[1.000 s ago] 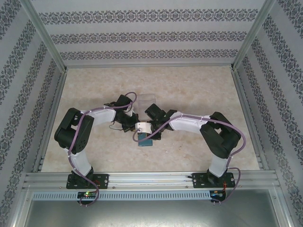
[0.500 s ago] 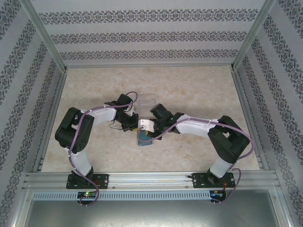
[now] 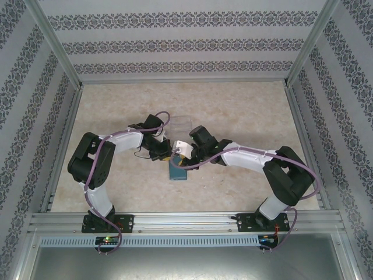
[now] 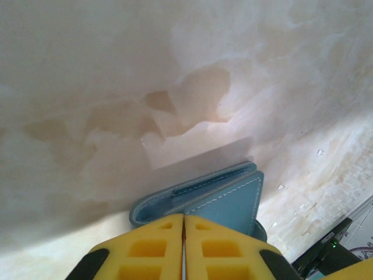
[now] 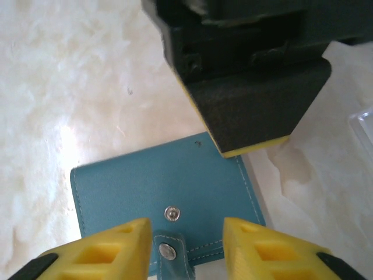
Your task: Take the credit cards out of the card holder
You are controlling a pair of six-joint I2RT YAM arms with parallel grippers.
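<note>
Okay, we're down low in the middle of the marble-patterned table [image 3: 245, 111], both arms reaching in from either side and meeting over the card holder [image 5: 157, 186]. It's lying flat and folded closed, teal cover up, just on the near side of the clear plastic box [image 3: 182, 123]. On the right wrist view, the right gripper [image 5: 185, 230] hangs over the holder's edge with its yellow fingers [image 5: 111, 254] spread apart, one on each side of the strap tab [image 5: 172, 258]. The tab's stud sits just below the snap [image 5: 172, 213] on the cover, and neither finger is touching the tab. Across from it, the left gripper [image 4: 184, 220] comes in at the opposite edge with its yellow fingers pressed together, just a thin seam between them. Its tips sit right at the holder's edge, and whether they're nipping any of the leather, I can't tell from here. From the left wrist, the holder's two stitched leaves show stacked, an open side edge facing the camera.
</note>
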